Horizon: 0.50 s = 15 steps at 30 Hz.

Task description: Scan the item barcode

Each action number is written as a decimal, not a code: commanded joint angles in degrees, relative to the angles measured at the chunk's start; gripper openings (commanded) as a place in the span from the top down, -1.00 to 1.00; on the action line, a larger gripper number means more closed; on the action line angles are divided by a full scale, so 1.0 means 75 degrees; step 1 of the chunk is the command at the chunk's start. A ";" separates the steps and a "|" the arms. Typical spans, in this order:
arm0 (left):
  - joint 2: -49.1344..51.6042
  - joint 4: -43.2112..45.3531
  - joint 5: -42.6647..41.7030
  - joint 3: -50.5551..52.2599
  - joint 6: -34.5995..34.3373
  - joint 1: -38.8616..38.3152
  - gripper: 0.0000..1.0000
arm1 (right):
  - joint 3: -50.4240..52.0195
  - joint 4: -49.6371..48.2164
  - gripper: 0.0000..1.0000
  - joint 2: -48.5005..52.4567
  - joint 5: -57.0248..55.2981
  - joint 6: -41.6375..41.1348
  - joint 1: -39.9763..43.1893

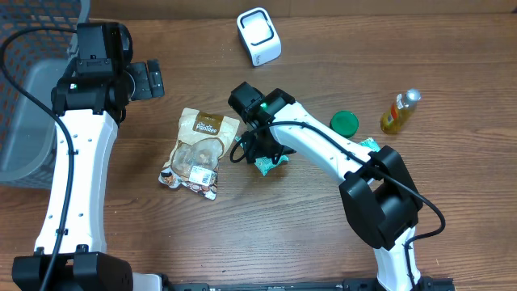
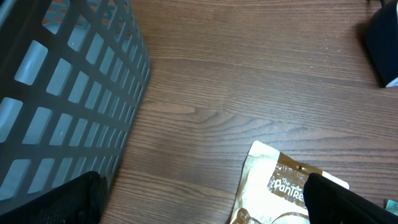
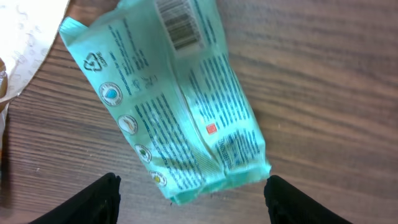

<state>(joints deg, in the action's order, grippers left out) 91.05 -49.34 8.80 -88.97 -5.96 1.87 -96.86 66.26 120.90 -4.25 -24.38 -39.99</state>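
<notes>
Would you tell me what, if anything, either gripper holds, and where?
Nothing: the left gripper and right gripper are open; the teal packet lies loose.

Left claw (image 2: 205, 202), right claw (image 3: 193, 202): jaws spread.

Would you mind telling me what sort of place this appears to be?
Probably a mock checkout bench: a white barcode scanner, a teal packet with its barcode up, a grey basket.

White arm links (image 1: 77, 162), black joint housings (image 1: 380, 204), looping black cables (image 1: 440, 212), green wrist light (image 1: 262, 103), black two-finger right claw (image 3: 191, 186)
</notes>
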 commanded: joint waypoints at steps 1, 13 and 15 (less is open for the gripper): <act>0.0023 0.0009 0.0026 -0.0052 0.0055 -0.0052 -0.99 | -0.0079 0.0085 -0.46 -0.0169 0.0303 -0.0647 0.0064; 0.0023 0.0009 0.0023 -0.0052 0.0055 -0.0052 -0.99 | -0.0079 0.0705 -0.18 -0.0169 0.1492 -0.1212 0.0061; 0.0023 0.0009 0.0023 -0.0052 0.0055 -0.0052 -0.99 | -0.0079 0.0819 -0.09 -0.0169 0.1606 -0.1239 0.0061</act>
<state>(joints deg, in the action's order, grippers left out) 91.05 -49.36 8.80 -88.97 -5.96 1.87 -96.86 72.05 120.90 5.48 -31.24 -39.75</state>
